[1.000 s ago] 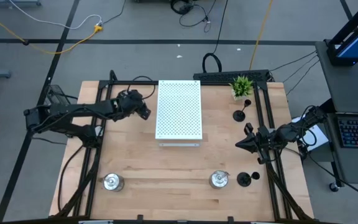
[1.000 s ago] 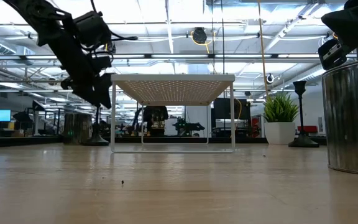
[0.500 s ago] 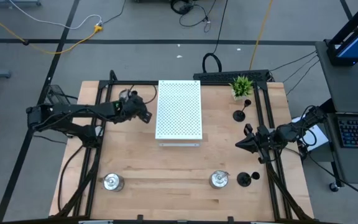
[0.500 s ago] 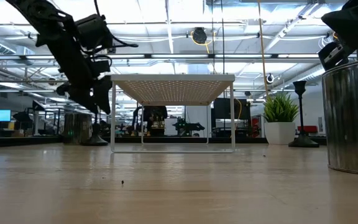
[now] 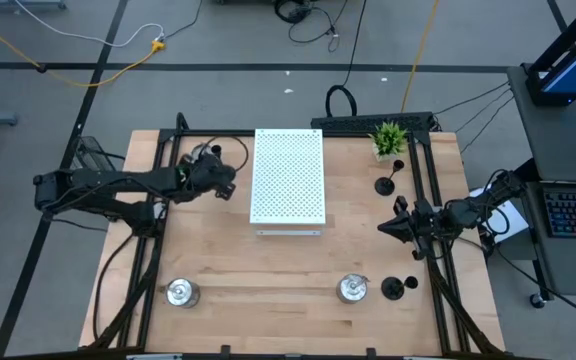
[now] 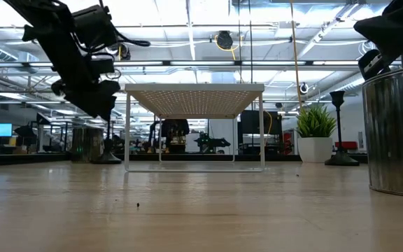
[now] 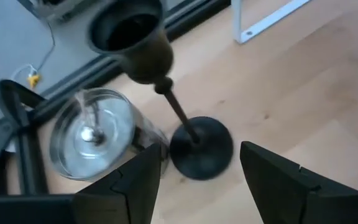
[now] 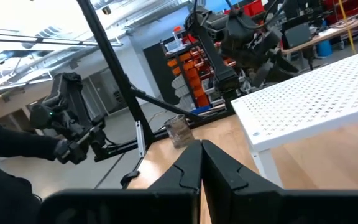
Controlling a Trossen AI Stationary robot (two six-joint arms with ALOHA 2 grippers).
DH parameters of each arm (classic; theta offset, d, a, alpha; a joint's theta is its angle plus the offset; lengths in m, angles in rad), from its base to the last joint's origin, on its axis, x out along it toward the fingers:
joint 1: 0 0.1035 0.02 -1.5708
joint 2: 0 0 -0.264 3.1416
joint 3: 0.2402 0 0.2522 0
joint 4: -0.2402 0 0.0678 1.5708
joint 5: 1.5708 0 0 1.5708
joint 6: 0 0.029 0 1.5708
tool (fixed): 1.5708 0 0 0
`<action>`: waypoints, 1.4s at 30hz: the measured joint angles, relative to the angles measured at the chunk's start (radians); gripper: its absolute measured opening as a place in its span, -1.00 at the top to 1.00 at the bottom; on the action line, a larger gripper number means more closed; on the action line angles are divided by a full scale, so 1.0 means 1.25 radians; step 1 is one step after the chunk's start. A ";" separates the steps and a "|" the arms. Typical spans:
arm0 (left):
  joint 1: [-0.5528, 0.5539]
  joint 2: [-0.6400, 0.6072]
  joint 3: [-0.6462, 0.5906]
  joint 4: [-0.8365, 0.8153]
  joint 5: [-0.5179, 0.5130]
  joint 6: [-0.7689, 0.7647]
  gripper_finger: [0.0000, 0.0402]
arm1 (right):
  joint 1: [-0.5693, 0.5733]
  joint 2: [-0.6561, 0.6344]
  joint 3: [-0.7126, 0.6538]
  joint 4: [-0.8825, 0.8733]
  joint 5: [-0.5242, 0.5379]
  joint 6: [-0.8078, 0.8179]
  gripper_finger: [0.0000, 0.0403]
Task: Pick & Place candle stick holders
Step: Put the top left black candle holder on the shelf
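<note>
In the left wrist view a black candle stick holder (image 7: 197,149) stands upright on its round base, with a lidded silver canister beside it. Both are at the table's far left, near the white board (image 5: 288,175). My left gripper (image 7: 201,186) hovers open above the black holder's base, pointing slantwise down, touching nothing. My right gripper (image 8: 201,163) is shut and empty, raised at the table's right edge (image 5: 388,228). Other holders stand on the table: a black one (image 5: 386,184) at the right, and another black one (image 5: 394,288) near the front; there are also two more silver canisters.
The white perforated board (image 6: 194,91) stands on thin legs in the table's far middle, just right of my left gripper (image 5: 226,188). A small green potted plant (image 5: 389,137) sits at the far right. Black frame rails run along both table sides.
My left gripper has drawn back a little from the white board toward the table's left edge, turning slightly at the wrist; it stays open.
</note>
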 joint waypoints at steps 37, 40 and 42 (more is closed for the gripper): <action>0.116 0.131 0.000 0.180 0.058 0.090 -0.13 | 0.000 0.000 0.000 0.000 0.042 0.022 1.00; 0.122 0.159 0.001 0.228 0.066 0.098 -0.13 | 0.000 0.000 0.000 0.000 0.041 0.023 1.00; 0.123 0.166 0.000 0.219 0.074 0.084 -0.13 | 0.000 0.000 0.000 0.000 0.042 0.025 1.00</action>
